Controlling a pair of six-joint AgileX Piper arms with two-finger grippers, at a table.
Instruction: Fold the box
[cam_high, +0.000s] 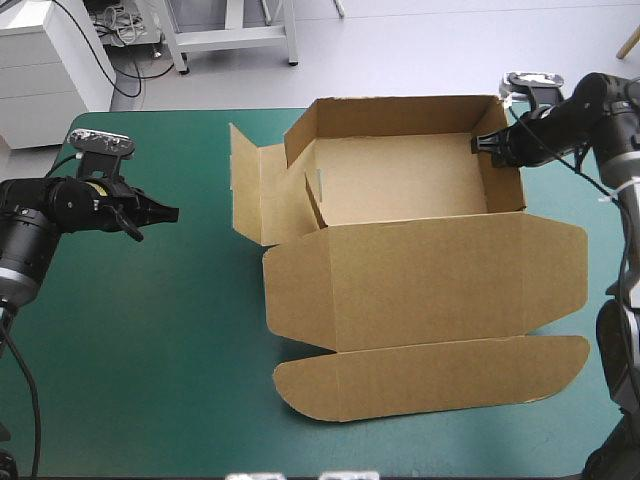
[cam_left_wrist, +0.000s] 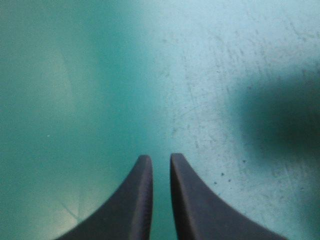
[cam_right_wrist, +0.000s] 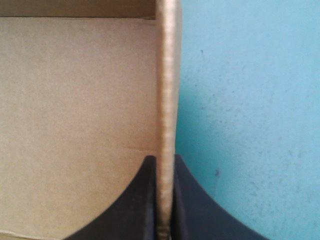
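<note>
A brown box (cam_high: 400, 190) sits toward the far right of the desk (cam_high: 150, 360), an open tray with its lid flat toward the near edge. The right tool (cam_high: 482, 143) pinches the tray's right wall. The left tool (cam_high: 165, 218) hovers well to its left over teal-green cover, fingers almost together, holding nothing.

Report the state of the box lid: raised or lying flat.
Lying flat. The lid is spread on the teal-green cover on the near side of the open tray, its end flap flat too.
</note>
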